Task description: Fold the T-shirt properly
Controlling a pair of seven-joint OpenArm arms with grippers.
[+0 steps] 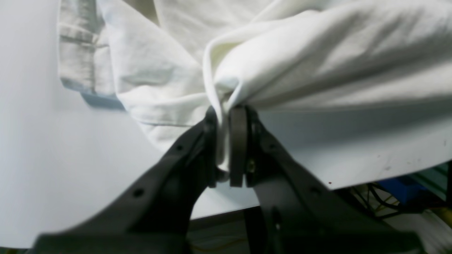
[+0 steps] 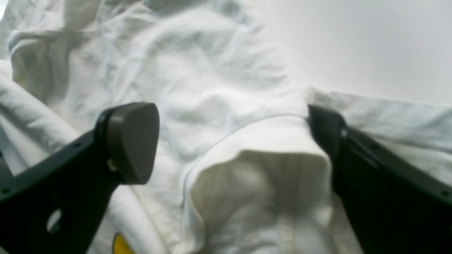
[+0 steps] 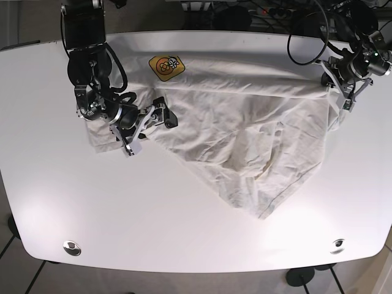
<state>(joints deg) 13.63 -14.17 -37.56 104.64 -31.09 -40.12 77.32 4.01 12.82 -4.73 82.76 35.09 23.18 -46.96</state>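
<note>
White table (image 3: 184, 233) with two round metal fittings (image 3: 72, 247) near front edge; cables (image 3: 269, 11) behind.

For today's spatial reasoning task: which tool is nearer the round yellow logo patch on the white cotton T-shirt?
Right. The right tool sits just below and left of the round yellow logo patch; the left tool clamps the white cotton T-shirt at the table's far side.

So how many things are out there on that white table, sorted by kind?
White T-shirt: 1
Yellow logo patch on the shirt: 1
Round metal fittings, near-left and near-right of the table: 2
Arms, each with a tool, left and right: 2
Total: 6
</note>
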